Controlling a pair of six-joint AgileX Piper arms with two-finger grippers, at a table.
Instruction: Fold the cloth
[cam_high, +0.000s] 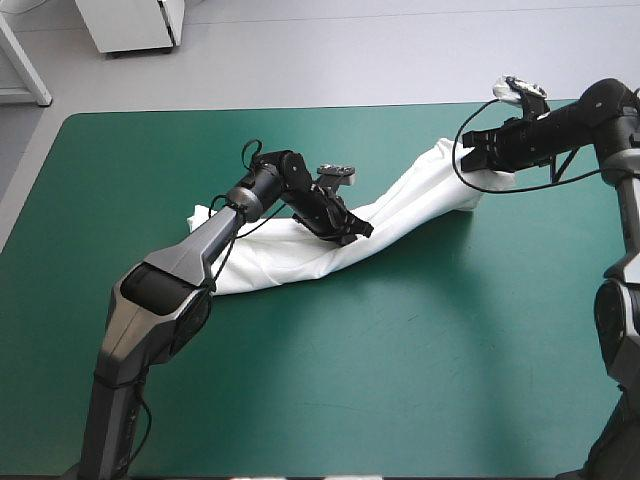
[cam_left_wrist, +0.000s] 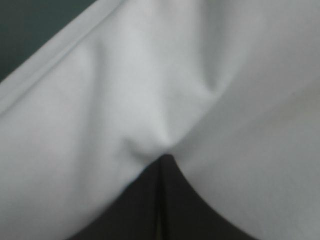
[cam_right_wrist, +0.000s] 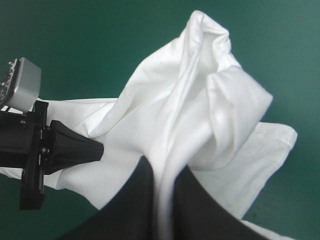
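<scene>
the t-shirt (cam_high: 290, 250) lies as a long white band across the teal-green cover (cam_high: 400, 350), from left of centre toward the far right corner; its near-left end rests flat; its far-right end appears lifted off the cover; the left gripper (cam_high: 348, 228) is pinched onto the band near its middle, fingers meeting in a point with fabric puckered at the tip; the right gripper (cam_high: 480, 158) clamps the raised end, a fold of sheet running between its nearly closed fingers; judgement: the two grips hold the cloth drawn out between them so the raised end can be folded over; a lengthwise fold is already made.
</scene>
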